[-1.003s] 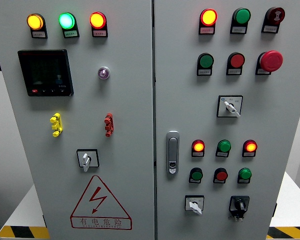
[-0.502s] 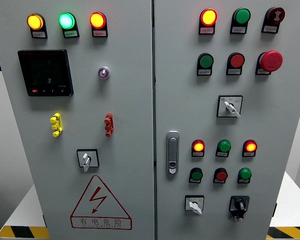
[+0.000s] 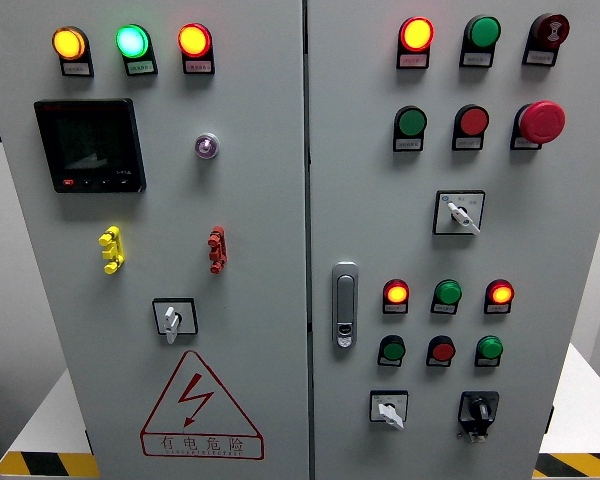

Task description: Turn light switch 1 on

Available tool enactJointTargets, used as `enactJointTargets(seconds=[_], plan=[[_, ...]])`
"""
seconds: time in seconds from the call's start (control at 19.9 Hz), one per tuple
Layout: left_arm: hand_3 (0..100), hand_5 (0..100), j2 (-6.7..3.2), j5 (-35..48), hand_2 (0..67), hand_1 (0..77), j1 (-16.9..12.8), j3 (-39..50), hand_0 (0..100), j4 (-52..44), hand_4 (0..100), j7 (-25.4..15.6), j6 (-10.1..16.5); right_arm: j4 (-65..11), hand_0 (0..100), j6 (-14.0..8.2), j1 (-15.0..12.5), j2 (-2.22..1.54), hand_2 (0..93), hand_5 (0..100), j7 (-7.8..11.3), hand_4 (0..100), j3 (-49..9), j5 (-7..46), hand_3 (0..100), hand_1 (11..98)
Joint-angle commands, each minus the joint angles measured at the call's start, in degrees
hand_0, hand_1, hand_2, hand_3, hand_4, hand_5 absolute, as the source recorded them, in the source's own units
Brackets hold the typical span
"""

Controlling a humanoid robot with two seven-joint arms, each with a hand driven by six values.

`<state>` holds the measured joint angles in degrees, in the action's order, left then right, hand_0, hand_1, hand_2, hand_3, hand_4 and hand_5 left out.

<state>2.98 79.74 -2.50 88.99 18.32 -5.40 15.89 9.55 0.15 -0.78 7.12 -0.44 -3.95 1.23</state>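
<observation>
Light switch 1 cannot be singled out, because the small labels are too small to read. The grey cabinet (image 3: pixel 270 200) carries four turn switches. On the left door a white-handled switch (image 3: pixel 173 318) sits above the red warning triangle (image 3: pixel 200 405), its handle pointing down. On the right door one white-handled switch (image 3: pixel 460 213) sits below the red mushroom button (image 3: pixel 542 121). Another white-handled switch (image 3: pixel 388 408) sits near the bottom. A black knob switch (image 3: pixel 478 410) is just beside it to the right.

Three lamps glow along the top of the left door: orange (image 3: pixel 68 43), green (image 3: pixel 132 41) and orange-red (image 3: pixel 193 40). A dark screen (image 3: pixel 90 145) lies beneath them. The door handle (image 3: pixel 345 305) stands upright at the right door's left edge.

Neither hand shows in the head view, so I cannot tell whether the hands are open or closed.
</observation>
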Motion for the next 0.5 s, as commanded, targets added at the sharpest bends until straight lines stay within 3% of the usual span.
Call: enactJointTargets(seconds=[0.0,0.15,0.25,0.45], plan=[[0,7,0.01,0.59,6.6,13.3,-0.75,0.66,0,6.44,14,-4.07,-0.07,-0.05,0,0.03,-0.01,0.0,0.0,11,0.0,19,0.0,0.0,19,19.6],[5,16,-0.25,0.68,10.8,15.7,-3.82,1.27,0,16.36,25,-7.51,-0.25,-0.05,0,0.03,-0.01,0.0,0.0,11,0.0,19,0.0,0.0,19,19.5],[9,23,-0.6,0.68,13.4,16.4,-6.11,3.02,0,25.67,33,-7.43,-1.21,0.03,0,0.03,-0.01,0.0,0.0,11,0.0,19,0.0,0.0,19,19.5],[20,28,-0.78,0.77,17.3,16.9,-7.08,2.77,0,39.66,43,-6.29,-2.8,0.03,0,0.03,-0.01,0.0,0.0,11,0.0,19,0.0,0.0,19,19.5]])
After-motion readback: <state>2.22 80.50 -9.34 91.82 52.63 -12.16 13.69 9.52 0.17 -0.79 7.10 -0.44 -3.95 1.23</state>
